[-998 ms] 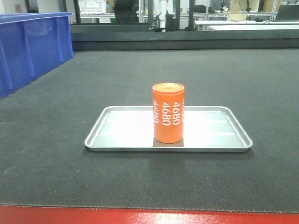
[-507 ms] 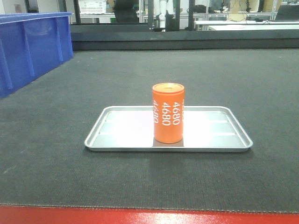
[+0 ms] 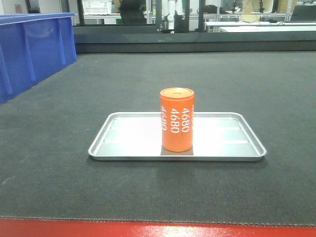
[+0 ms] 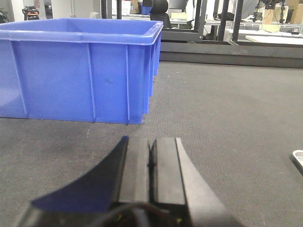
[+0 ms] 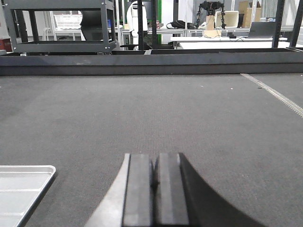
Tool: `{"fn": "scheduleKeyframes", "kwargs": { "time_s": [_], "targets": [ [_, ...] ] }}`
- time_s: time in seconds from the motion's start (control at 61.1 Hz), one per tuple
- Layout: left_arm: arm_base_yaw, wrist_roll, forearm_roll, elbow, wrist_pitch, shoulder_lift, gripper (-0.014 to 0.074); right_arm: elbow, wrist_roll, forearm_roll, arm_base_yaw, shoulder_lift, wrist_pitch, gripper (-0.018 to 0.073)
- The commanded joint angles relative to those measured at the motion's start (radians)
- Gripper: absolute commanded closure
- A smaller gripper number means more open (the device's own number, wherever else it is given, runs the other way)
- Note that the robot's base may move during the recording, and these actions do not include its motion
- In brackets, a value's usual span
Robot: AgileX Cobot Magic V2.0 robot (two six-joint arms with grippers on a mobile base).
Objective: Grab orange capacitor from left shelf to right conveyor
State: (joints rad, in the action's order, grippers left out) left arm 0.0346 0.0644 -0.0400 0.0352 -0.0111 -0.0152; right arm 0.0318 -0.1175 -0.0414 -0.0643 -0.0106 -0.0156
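Observation:
The orange capacitor [image 3: 177, 120] stands upright on a shallow silver tray [image 3: 123, 143], white "4680" showing on its side. The tray lies on the dark-grey belt of the right conveyor [image 3: 148, 79], whose red front edge [image 3: 148, 229] runs along the bottom of the front view. No gripper appears in the front view. My left gripper [image 4: 151, 144] hovers low over the belt, shut with nothing between its pads. My right gripper [image 5: 155, 158] is likewise shut and empty above the belt. The left shelf is out of view.
A large blue plastic bin [image 3: 29, 49] stands at the belt's far left and takes up the upper left of the left wrist view [image 4: 80, 71]. The tray's corner [image 5: 23, 189] lies left of my right gripper. A dark raised rail [image 3: 197, 42] borders the belt's back.

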Motion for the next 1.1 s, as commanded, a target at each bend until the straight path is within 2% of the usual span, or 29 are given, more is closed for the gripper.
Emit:
{"fn": "scheduleKeyframes", "kwargs": {
  "time_s": [0.0,1.08],
  "targets": [
    [0.000,0.006,0.002,0.022,0.091,-0.007,0.0722,-0.021,0.008,0.001,-0.005,-0.014,-0.096,0.0510],
    [0.000,0.006,0.002,0.022,0.091,-0.007,0.0722,-0.021,0.008,0.001,-0.005,-0.014,-0.094,0.0510]
  ]
}}
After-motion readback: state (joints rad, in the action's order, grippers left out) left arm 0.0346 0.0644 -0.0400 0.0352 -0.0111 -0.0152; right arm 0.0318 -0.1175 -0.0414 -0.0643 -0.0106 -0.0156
